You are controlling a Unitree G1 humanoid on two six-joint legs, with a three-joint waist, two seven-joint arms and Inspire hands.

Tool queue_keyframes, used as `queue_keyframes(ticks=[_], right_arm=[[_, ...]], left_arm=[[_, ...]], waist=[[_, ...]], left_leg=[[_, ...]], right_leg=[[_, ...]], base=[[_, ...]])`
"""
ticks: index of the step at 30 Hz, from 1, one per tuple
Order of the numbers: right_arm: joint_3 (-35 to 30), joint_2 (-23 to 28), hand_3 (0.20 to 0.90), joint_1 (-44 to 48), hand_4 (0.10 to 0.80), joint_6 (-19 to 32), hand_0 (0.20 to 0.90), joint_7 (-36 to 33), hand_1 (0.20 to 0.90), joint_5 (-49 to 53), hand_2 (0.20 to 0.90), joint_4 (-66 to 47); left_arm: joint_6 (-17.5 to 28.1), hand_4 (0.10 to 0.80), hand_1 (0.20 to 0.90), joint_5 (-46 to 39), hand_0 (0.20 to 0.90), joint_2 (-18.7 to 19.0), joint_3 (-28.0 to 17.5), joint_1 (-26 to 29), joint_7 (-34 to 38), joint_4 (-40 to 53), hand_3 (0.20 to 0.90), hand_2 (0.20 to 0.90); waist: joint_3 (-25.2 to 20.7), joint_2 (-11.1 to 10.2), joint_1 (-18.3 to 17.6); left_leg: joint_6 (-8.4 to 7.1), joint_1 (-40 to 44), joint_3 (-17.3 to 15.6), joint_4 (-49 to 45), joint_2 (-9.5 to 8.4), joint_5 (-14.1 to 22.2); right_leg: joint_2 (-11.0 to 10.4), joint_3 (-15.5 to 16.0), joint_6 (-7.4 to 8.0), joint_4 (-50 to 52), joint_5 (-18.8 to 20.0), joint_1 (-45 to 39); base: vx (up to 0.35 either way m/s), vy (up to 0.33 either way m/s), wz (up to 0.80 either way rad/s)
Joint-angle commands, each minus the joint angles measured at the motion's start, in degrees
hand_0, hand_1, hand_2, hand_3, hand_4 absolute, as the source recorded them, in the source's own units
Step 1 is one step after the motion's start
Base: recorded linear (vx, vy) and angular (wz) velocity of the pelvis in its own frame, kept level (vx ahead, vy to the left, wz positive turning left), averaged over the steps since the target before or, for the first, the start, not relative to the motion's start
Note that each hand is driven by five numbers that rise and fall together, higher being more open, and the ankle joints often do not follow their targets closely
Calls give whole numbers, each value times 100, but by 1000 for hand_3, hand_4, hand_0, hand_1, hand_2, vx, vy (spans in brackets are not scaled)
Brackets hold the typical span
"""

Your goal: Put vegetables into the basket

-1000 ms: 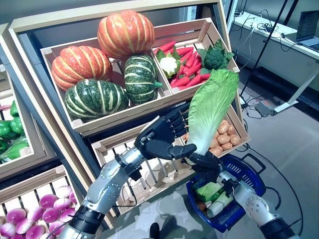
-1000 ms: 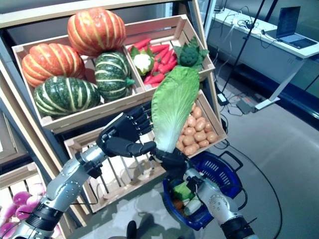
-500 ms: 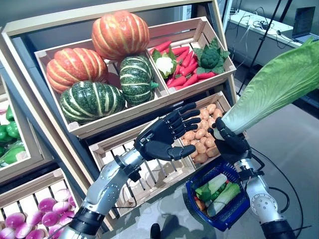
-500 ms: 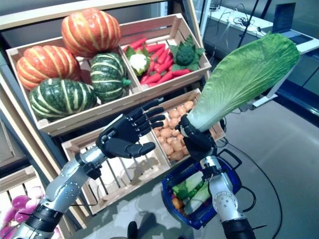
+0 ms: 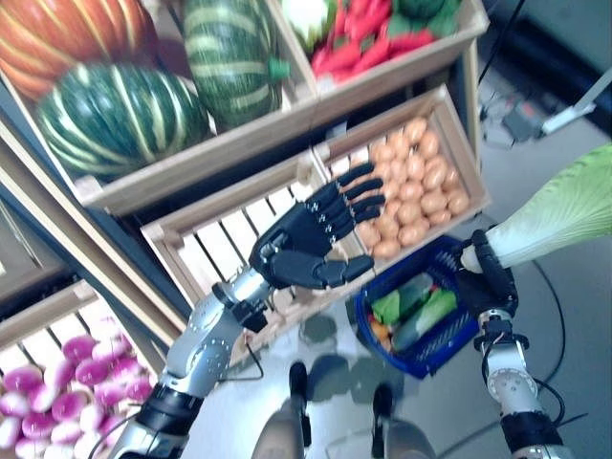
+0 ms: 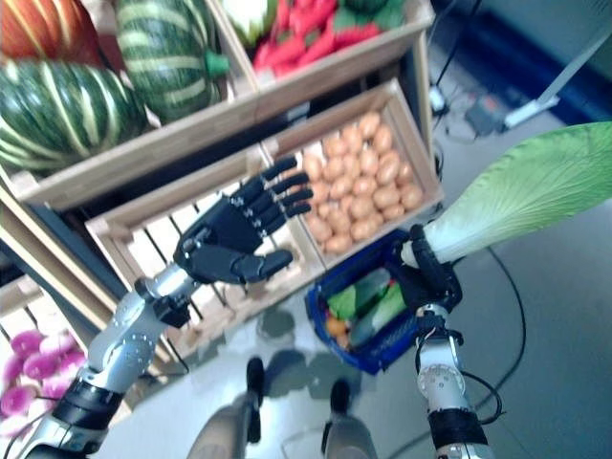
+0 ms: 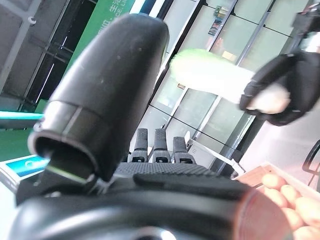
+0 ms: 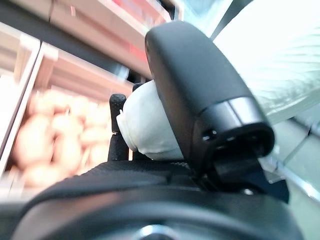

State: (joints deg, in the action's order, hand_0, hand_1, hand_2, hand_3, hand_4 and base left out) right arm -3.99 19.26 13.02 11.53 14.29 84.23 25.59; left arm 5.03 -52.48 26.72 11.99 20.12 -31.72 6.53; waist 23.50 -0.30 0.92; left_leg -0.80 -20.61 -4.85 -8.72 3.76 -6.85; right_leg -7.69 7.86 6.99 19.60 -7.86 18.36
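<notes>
My right hand is shut on the white stalk end of a long green cabbage leaf, which leans out to the right, just right of the blue basket. The basket stands on the floor below the crates and holds green and orange vegetables. In the right wrist view the thumb presses on the white stalk. My left hand hangs open with straight fingers before the slatted crate, holding nothing. The left wrist view shows the cabbage leaf in the other hand.
A crate of small potatoes sits right behind the basket. Above are crates with striped green squashes and red peppers. Purple turnips fill a low crate at the left. Grey floor spreads to the right.
The camera has tipped downward, so the shelves slid up. My right hand with the cabbage leaf has dropped lower and further right, beside the basket. The left hand stays open.
</notes>
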Motion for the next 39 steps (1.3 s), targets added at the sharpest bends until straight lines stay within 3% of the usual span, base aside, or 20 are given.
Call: queue_keyframes(ticks=[1,7,16,21,30,39], right_arm=[[-433,330,300,620,400,611,300,446,300,309,300,-503],[-415,617,300,1372,400,578,300,513,300,157,300,401],[-189,954,300,2256,400,13,300,997,300,191,300,1162],[-18,1018,300,2739,400,-191,300,932,300,148,300,1628],[598,957,300,3304,400,-61,300,-153,300,-1112,300,2307],[1070,904,300,3583,400,-471,300,-1398,300,-2063,300,2378]], left_arm=[[829,800,900,-220,900,-175,-323,485,-235,395,900,900],[952,800,900,-266,900,-216,-240,1090,-227,406,900,900],[1235,800,900,-542,900,-222,-176,1750,-490,347,900,900],[1270,800,900,-542,900,-241,-112,2097,-508,308,900,900],[1544,800,900,-765,900,-257,-85,2345,-355,317,900,900],[1575,800,900,-560,900,-295,-13,2306,54,205,900,900]], waist=[[-88,-54,-84],[288,20,-15],[512,154,60],[522,210,102],[580,311,186],[629,330,229]], left_leg=[[-232,-519,287,-1478,-19,1148],[-219,-1423,404,-2559,-65,1524],[-62,-2589,328,-3979,-136,2050],[7,-3096,313,-4648,-177,2384],[71,-3751,357,-5500,-284,2552],[56,-3964,397,-5722,-335,2573]], right_leg=[[89,-156,-408,598,117,472],[-90,-186,-506,1878,-300,1366],[-259,-262,-619,3410,-745,2665],[-293,-345,-581,4087,-981,3237],[-290,-423,-661,4929,-1156,3926],[-256,-459,-697,5063,-1171,4113]], base=[[-154,-10,13],[-105,17,14],[-37,38,1],[24,17,7],[-5,13,1],[5,1,2]])
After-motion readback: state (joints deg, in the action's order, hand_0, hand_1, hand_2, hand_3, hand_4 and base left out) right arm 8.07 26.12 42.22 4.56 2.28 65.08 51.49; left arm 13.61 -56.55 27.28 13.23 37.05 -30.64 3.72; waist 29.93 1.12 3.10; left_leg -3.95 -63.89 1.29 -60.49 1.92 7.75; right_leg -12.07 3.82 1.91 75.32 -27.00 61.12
